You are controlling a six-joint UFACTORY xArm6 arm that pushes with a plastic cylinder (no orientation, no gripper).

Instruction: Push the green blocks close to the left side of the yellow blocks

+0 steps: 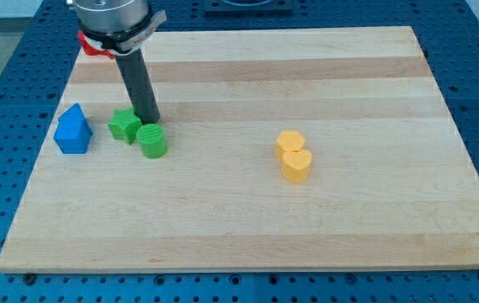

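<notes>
A green star-shaped block and a green cylinder sit side by side, touching or nearly so, at the view's left of the wooden board. My tip stands just behind them, between the two, close to or touching both. Two yellow blocks sit right of centre, touching each other: a yellow rounded block above a yellow heart-shaped block. The green blocks lie far to the left of the yellow ones.
A blue house-shaped block stands left of the green star. A red block shows partly behind the arm at the board's top left corner. The board lies on a blue perforated table.
</notes>
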